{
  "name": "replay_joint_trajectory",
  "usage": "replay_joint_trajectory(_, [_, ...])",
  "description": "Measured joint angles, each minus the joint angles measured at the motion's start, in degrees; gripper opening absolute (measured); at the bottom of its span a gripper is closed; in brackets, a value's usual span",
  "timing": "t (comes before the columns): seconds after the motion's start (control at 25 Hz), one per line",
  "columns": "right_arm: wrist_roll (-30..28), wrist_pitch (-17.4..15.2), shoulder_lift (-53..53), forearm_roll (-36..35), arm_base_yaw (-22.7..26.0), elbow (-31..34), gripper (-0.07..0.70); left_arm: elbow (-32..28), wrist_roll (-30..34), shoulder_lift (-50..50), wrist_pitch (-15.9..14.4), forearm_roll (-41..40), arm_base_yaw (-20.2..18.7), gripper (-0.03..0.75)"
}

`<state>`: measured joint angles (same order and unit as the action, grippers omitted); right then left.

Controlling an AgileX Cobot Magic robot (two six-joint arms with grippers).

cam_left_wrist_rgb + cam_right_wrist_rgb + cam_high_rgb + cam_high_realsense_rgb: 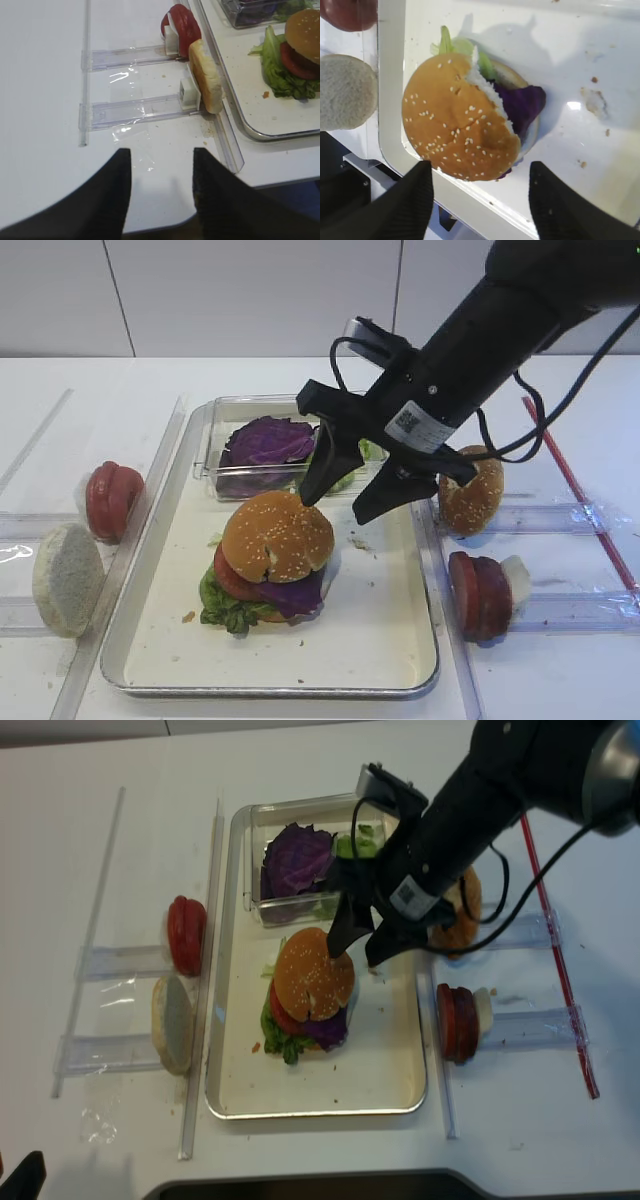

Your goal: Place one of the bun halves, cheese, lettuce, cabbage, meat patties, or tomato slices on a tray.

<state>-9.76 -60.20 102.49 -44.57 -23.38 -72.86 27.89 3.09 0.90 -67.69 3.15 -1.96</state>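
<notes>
Bun top (278, 535) beneath open right gripper (345, 492)

Sesame bun top (278, 536), golden-brown and domed, caps a stack on the tray (395, 660), tilted, with a white torn edge visible in the right wrist view. Beneath it: a red tomato slice (229, 578), purple cabbage (296, 594), and ruffled green lettuce (222, 608) protruding at the front-left. Meat patties (480, 595) stand on edge right of the tray.
</notes>
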Motion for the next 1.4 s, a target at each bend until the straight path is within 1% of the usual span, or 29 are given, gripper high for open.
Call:
replay_joint_trajectory(0.12, [3.72, -3.55, 0.0, 5.04, 0.0, -4.01, 0.438, 0.0, 0.0, 0.0, 0.0, 0.0, 0.0, 0.282])
replay_joint_trajectory(0.24, [6.68, -7.87, 0.0, 9.91, 0.0, -8.42, 0.438, 0.0, 0.0, 0.0, 0.0, 0.0, 0.0, 0.282])
replay_joint_trajectory(0.32, [9.27, -9.09, 0.0, 13.55, -0.12, -11.77, 0.438, 0.0, 0.0, 0.0, 0.0, 0.0, 0.0, 0.282])
replay_joint_trajectory(0.44, [12.52, -9.64, -0.11, 20.7, -0.62, -16.14, 0.438, 0.0, 0.0, 0.0, 0.0, 0.0, 0.0, 0.282])
replay_joint_trajectory(0.6, [16.04, -10.18, -1.53, 28.18, -0.94, -20.25, 0.438, 0.0, 0.0, 0.0, 0.0, 0.0, 0.0, 0.282])
replay_joint_trajectory(0.72, [18.96, -10.43, -2.74, 35.55, -0.94, -21.09, 0.438, 0.0, 0.0, 0.0, 0.0, 0.0, 0.0, 0.282])
replay_joint_trajectory(0.84, [20.13, -10.71, -3.12, 39.28, -0.11, -21.22, 0.438, 0.0, 0.0, 0.0, 0.0, 0.0, 0.0, 0.282])
replay_joint_trajectory(0.96, [20.25, -10.84, -3.75, 40.56, 1.99, -21.22, 0.438, 0.0, 0.0, 0.0, 0.0, 0.0, 0.0, 0.282])
replay_joint_trajectory(1.12, [20.25, -10.84, -6.33, 43.88, 6.48, -20.55, 0.438, 0.0, 0.0, 0.0, 0.0, 0.0, 0.0, 0.282])
replay_joint_trajectory(1.28, [20.14, -10.84, -11.23, 47.45, 13.33, -15.71, 0.438, 0.0, 0.0, 0.0, 0.0, 0.0, 0.0, 0.282])
replay_joint_trajectory(1.4, [20.14, -10.98, -15.42, 48.19, 19.43, -11.29, 0.438, 0.0, 0.0, 0.0, 0.0, 0.0, 0.0, 0.282])
